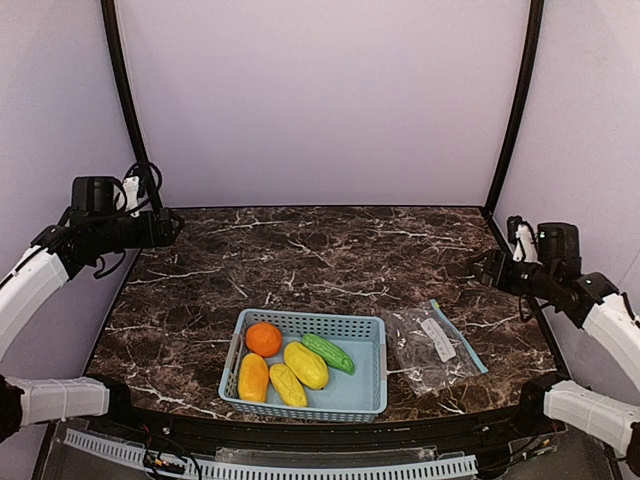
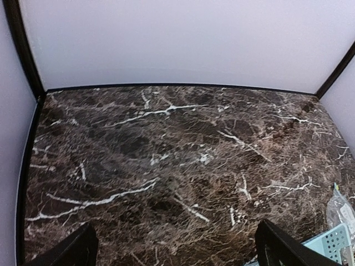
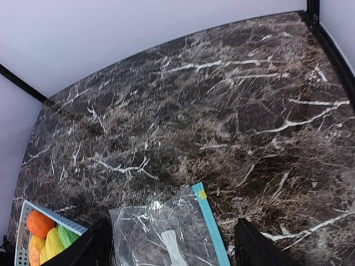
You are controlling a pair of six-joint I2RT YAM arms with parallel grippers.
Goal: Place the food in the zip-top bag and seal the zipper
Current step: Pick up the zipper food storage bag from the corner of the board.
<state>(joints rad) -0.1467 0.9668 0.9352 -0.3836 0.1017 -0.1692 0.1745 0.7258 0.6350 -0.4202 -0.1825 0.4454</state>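
**Toy food all in the basket, bag lying flat next to it, both hands wide open**

Closest to the arm bases is a light blue plastic basket, rectangular, with perforated walls. All the food is in it. A round orange sits in the far left corner. Three smooth yellow oblong fruits are bunched along the front and middle. A slim green pod with a bumpy skin lies slanted just behind them.

Just right of the basket, the zip-top bag lies flat on the worktop. It's clear, crinkly plastic with a white label. I can't tell if it touches the basket wall. The zipper is the thin light blue strip along the bag's right edge, running diagonally.

Further back, the left hand hangs over the left edge of the worktop. Its dark fingers are spread wide with nothing between them. The right hand is over the right side, just beyond the bag. Its fingers are spread wide too, also holding nothing.

The worktop is dark brown marble-look stone with white veins. Plain pale walls stand behind it, with black posts in the corners.
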